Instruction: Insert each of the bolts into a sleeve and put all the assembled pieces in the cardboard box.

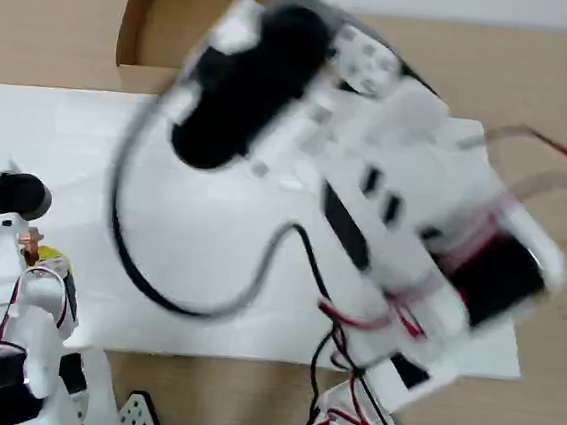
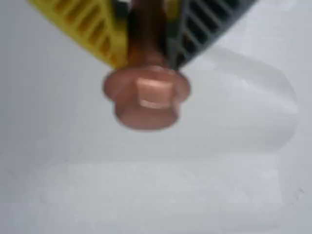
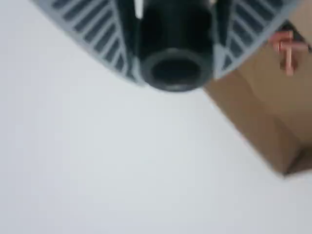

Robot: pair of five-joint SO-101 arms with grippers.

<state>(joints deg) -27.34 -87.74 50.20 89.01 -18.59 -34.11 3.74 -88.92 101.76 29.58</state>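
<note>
My left gripper (image 2: 146, 53) is shut on a copper bolt (image 2: 146, 97), clamped by its shank between a yellow finger and a grey one, with the flanged head sticking out past the tips over the white mat. In the high view that bolt (image 1: 30, 240) sits at the left arm near the mat's left edge. My right gripper (image 3: 175, 75) is shut on a black sleeve (image 3: 175, 63), whose open end faces out. It hangs above the mat beside the cardboard box (image 3: 263, 126). A copper piece (image 3: 287, 48) lies inside the box.
The white mat (image 1: 212, 226) covers part of the wooden table. The open cardboard box (image 1: 171, 21) stands at the mat's far edge. The right arm (image 1: 387, 182) stretches across the middle of the mat, and its black cable (image 1: 156, 281) loops over the mat.
</note>
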